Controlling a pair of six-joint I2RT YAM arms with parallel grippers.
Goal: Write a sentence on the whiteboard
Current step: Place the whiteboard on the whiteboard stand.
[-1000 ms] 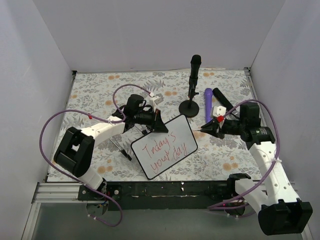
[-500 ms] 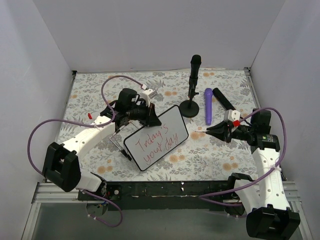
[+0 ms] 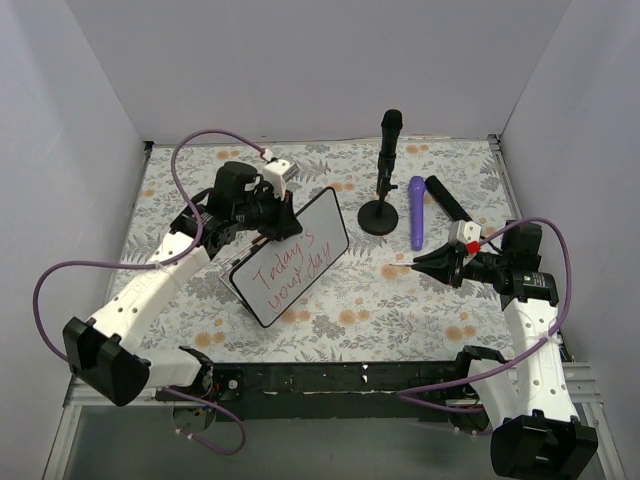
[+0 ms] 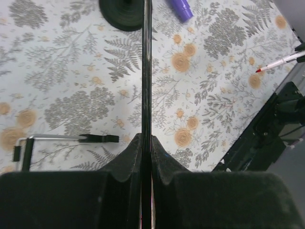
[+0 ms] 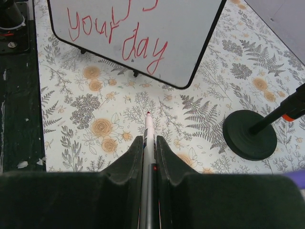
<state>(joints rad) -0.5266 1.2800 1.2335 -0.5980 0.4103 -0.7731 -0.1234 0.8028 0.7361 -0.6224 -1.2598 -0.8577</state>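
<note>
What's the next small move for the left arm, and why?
Probably lower the whiteboard flat onto the table. The sentence, "Today's your day", looks complete, the left gripper is shut on the board's edge holding it tilted, and the right gripper holds the marker clear of it.

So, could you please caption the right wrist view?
Right gripper holds white red-tipped marker near red cursive sentence on black-framed whiteboard.

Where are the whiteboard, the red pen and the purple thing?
whiteboard (image 3: 290, 258): top view, middle of its written face.
red pen (image 5: 148, 131): right wrist view, white barrel behind the tip.
purple cylinder (image 3: 416, 212): top view, middle of its body.
</note>
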